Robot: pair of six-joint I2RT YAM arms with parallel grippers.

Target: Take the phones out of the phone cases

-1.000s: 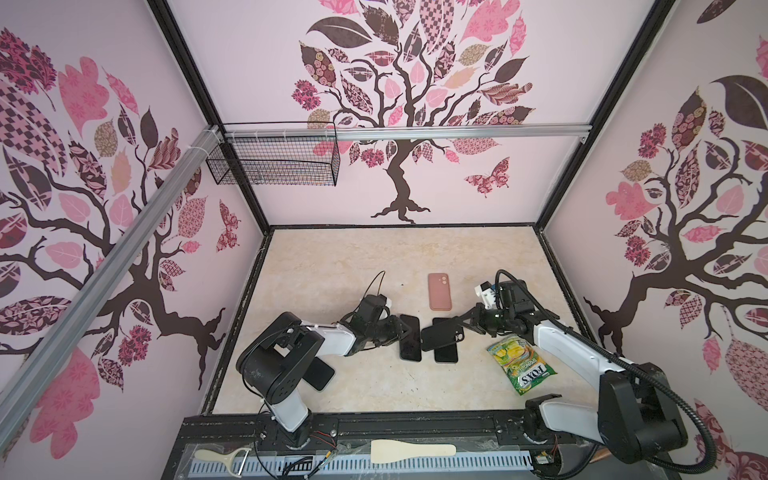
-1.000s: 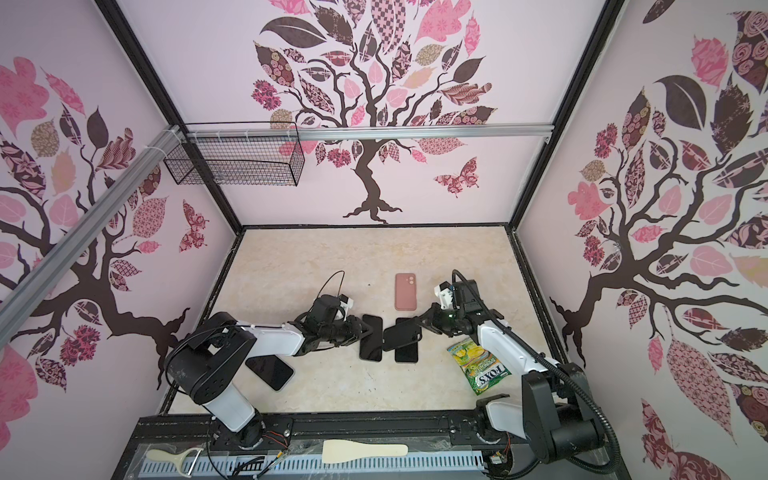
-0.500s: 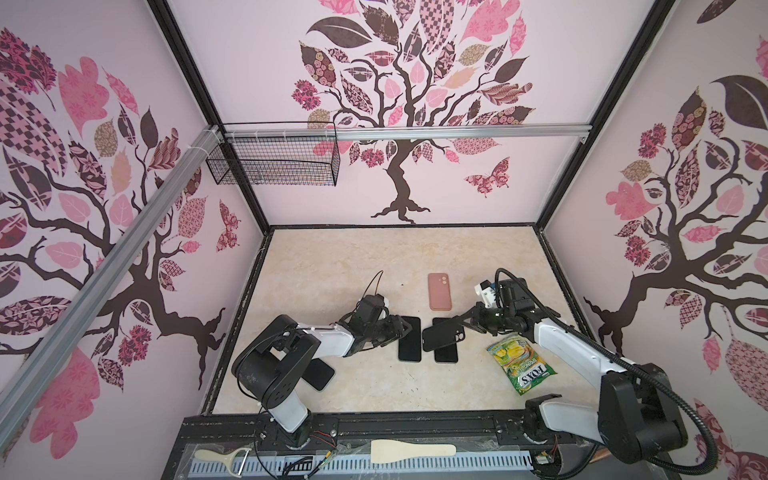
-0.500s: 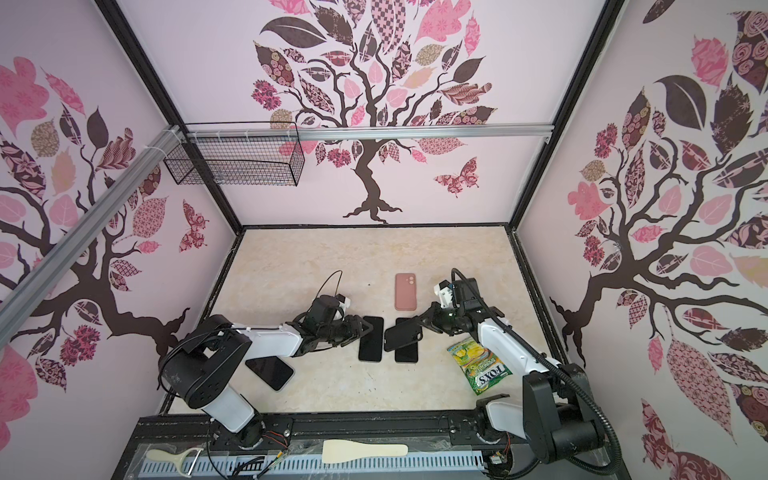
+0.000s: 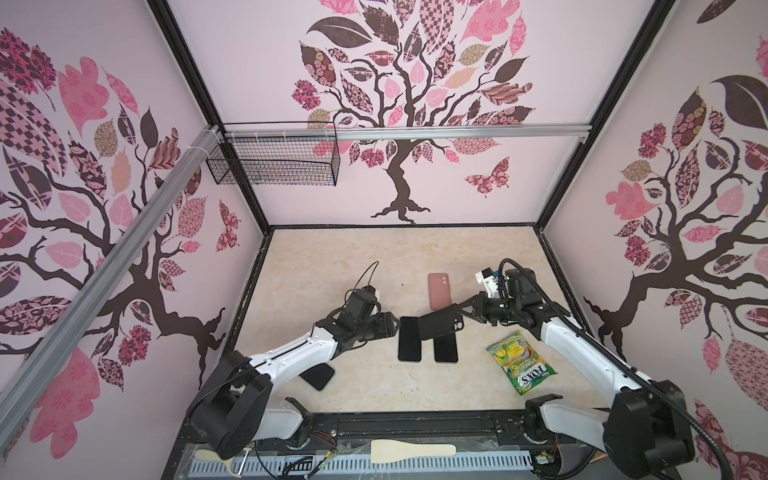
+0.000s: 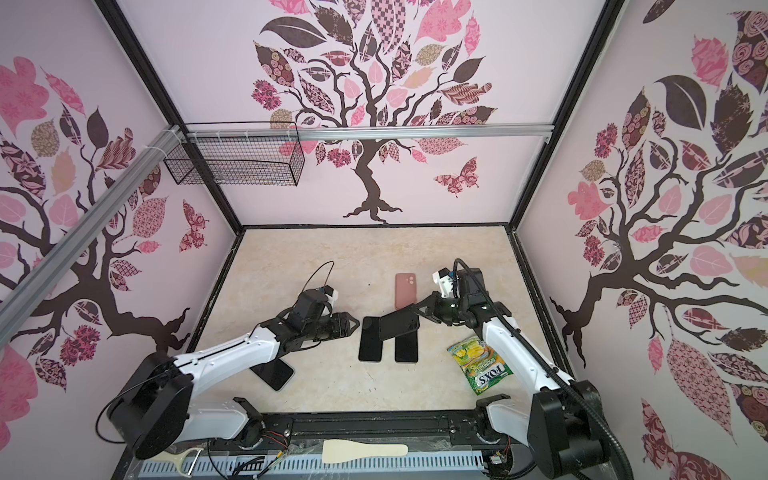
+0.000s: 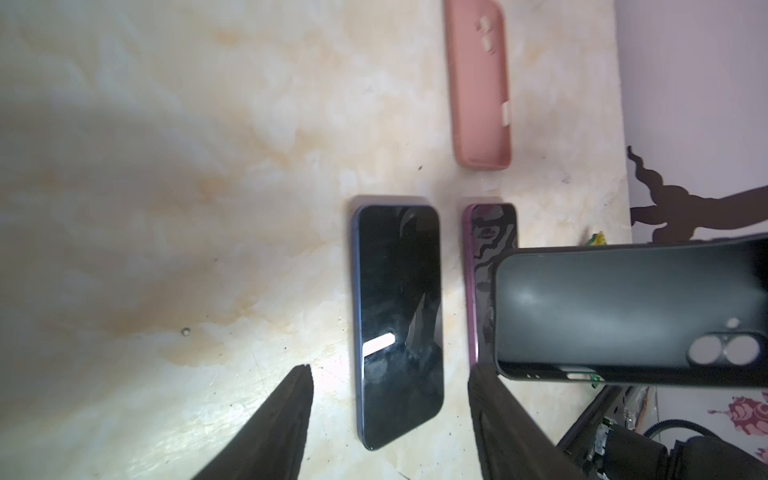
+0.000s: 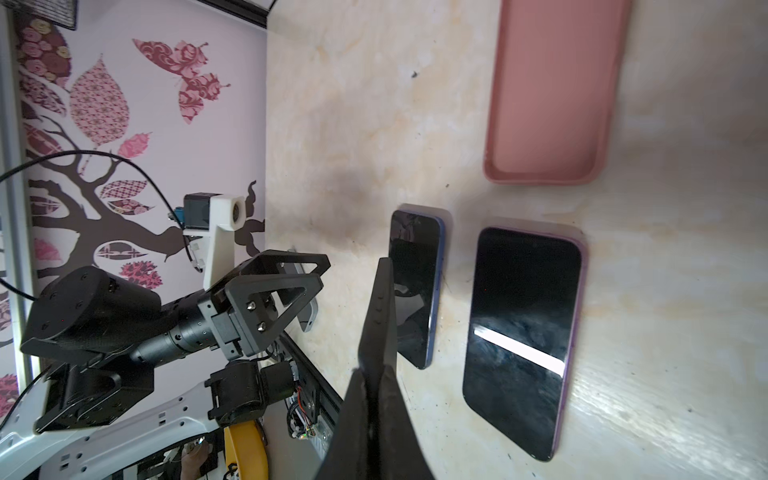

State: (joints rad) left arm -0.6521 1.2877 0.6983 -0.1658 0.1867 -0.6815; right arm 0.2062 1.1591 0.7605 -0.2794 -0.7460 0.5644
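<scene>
My left gripper [image 7: 390, 370] stands spread, and the bare phone [image 7: 399, 316] lies flat on the table just ahead, between its fingers' lines. Beyond it, my right gripper [image 5: 460, 311] pinches the empty black phone case [image 5: 438, 325], held up over a purple-edged phone [image 5: 445, 350].

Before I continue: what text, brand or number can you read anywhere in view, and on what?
"FOX'S": on the green-yellow candy bag.
Smaller print on that bag: too small to read.
No text shows on the black case, pink case, blue-edged phone or purple-edged phone.
</scene>
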